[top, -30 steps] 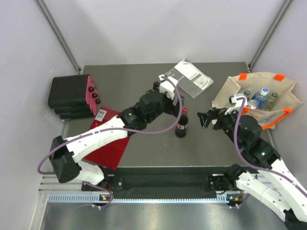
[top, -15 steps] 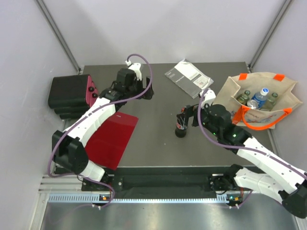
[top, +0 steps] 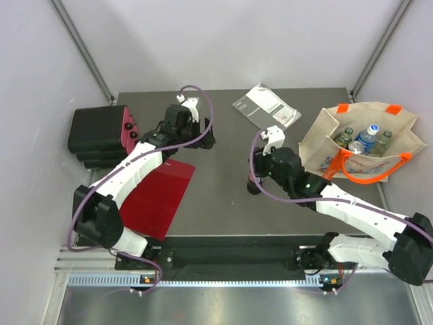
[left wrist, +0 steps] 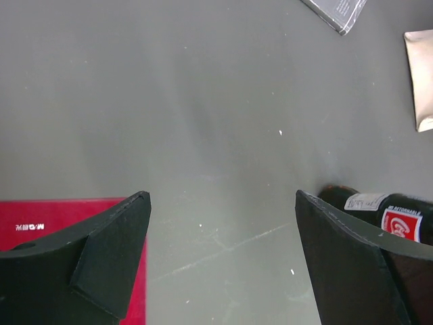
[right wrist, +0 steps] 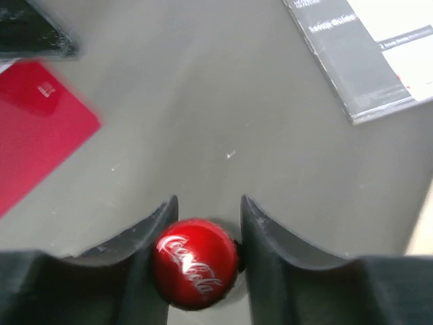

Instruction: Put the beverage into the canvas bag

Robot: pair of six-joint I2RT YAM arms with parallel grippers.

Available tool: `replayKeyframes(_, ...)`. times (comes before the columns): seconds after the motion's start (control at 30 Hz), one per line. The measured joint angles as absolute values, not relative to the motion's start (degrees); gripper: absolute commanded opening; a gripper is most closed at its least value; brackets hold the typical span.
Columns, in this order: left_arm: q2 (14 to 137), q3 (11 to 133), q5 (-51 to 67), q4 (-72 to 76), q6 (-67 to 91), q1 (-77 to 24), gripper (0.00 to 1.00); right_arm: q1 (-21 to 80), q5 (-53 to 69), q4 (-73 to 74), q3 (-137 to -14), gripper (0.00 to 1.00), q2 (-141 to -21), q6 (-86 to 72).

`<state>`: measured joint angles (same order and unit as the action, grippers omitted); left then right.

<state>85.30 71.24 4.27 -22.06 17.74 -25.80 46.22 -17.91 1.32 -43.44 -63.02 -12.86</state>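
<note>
White Coca-Cola script on the beverage's (right wrist: 195,263) red cap, red Coca-Cola logo on its label (left wrist: 400,223), apparently "Setup Guide" on the grey packet (right wrist: 365,61), red folder's (left wrist: 40,217) lettering illegible.

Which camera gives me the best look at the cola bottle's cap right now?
Right wrist: the red cap sits centred between the right pincer's fingers. Top external shows only a dark bit of the bottle under that pincer. Left wrist catches its label, not the cap.
</note>
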Motion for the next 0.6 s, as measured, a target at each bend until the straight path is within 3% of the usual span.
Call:
replayKeyframes(0.1,83.8,70.2,3.4,-22.0,17.6,-25.8,0.92,46.7,-21.2,0.8,-43.8,0.0,-63.2,-10.5)
replayKeyframes(0.33,81.9,70.0,1.7,-21.4,17.1,-25.8,0.91,47.5,-23.2,7.6,-47.0,0.0,-63.4,-10.2)
replayKeyframes(0.6,81.9,69.9,1.7,-21.4,17.0,-25.8,0.9,42.4,-22.1,22.0,-62.8,0.0,-68.5,-7.1)
